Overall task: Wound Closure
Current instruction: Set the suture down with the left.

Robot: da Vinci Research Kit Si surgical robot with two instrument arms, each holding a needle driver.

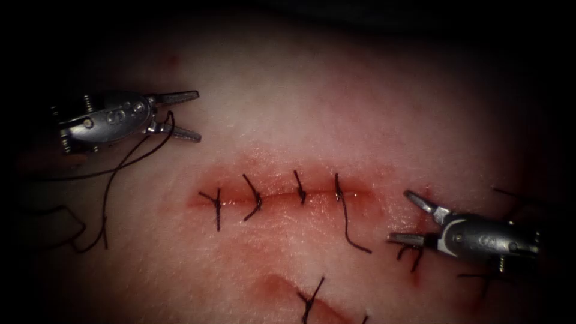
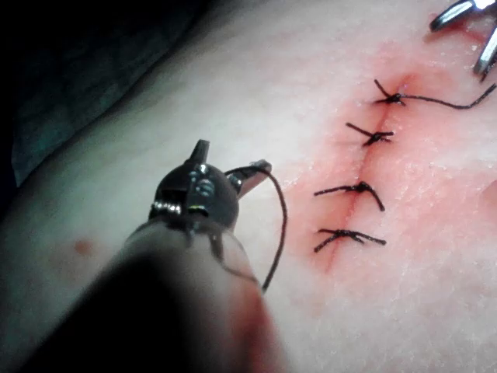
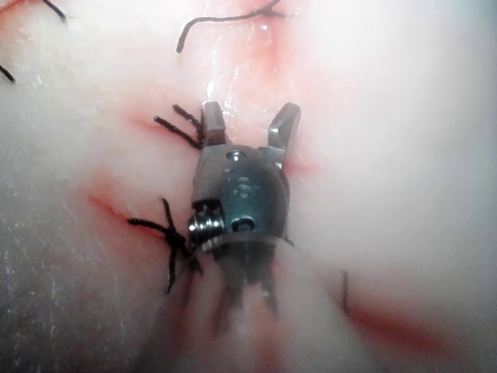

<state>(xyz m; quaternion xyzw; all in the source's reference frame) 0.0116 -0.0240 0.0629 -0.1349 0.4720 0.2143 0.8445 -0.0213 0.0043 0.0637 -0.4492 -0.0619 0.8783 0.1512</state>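
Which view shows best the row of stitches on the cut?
The endoscope view: four stitches lie along the cut, unobstructed, between both open, empty tools. The left wrist view shows them obliquely. The right wrist view shows a few knots beside the tool.

My left pincer [image 1: 183, 115]: bare grey metal, smooth, dully shining; a small coiled spring at its wrist.
My right pincer [image 1: 414, 219]: the same brushed metal, bright glints on its fingers.
Tissue [image 1: 336, 102]: pale, soft, moist-looking, faintly grained skin.
Cut [image 1: 282, 197]: between my two pincers, wet and glossy along its line, edged with red fluid [image 1: 273, 288].
Thread [image 1: 129, 159]: thin, dark, matt strand by my left pincer's fingers.
Stitches [image 1: 300, 189]: dark, matt, slightly fuzzy knots.
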